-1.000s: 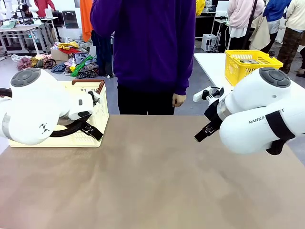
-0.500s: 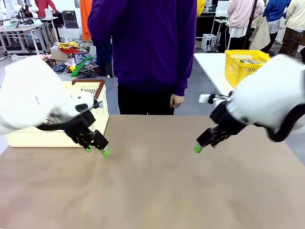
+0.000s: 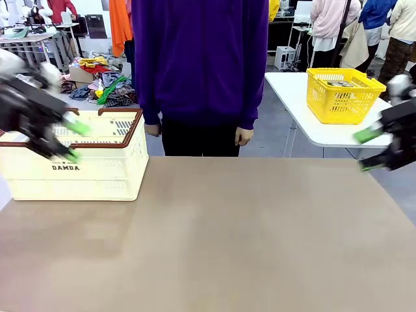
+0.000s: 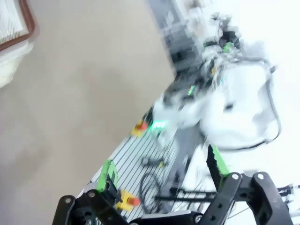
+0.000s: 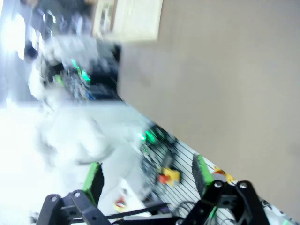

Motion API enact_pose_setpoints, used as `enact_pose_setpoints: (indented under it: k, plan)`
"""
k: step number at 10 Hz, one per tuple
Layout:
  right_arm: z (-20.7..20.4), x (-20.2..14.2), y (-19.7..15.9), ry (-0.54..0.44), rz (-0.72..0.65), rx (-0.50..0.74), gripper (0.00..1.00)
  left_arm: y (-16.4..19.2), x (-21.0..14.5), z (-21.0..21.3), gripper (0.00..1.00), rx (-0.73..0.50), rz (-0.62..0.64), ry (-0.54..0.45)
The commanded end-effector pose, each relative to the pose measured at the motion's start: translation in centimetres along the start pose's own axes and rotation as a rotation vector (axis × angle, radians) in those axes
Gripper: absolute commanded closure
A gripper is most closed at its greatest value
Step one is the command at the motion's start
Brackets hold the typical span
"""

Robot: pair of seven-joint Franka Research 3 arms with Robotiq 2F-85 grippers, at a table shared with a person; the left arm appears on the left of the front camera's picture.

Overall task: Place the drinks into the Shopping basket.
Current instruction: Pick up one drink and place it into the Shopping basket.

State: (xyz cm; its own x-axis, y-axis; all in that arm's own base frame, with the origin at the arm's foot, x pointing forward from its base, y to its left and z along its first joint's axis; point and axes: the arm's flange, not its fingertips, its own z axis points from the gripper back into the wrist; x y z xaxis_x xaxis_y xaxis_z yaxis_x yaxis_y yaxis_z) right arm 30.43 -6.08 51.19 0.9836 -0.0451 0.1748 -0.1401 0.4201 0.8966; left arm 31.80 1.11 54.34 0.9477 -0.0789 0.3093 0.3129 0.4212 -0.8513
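A cream-white Shopping basket (image 3: 97, 170) with a reddish-brown rim sits at the left middle of the frame, on the brown table's (image 3: 214, 240) far left corner. The left gripper (image 3: 73, 141), blurred, hangs before its left end, jaws apart. The right gripper (image 3: 369, 151), at the right edge, is likewise spread wide. A person (image 3: 201, 58) in purple stands top centre.
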Motion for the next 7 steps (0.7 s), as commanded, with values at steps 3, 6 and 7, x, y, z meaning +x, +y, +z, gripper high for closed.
enact_pose_setpoints:
  k: [3, 6, 7]
  plan:
    - [13.5, -4.7, -12.0, -0.502, -0.296, 0.297, 0.0, 11.5, -10.4, 14.5, 0.0, -0.304, 0.202, -0.875]
    - [14.4, -6.8, -17.3, -0.639, -0.352, 0.286, 0.0, 11.4, -13.3, 17.0, 0.0, -0.194, 0.251, -0.653]
    - [16.4, -8.8, -15.7, -0.59, -0.414, 0.295, 0.0, 11.4, -13.3, 17.0, 0.0, -0.194, 0.251, -0.653]
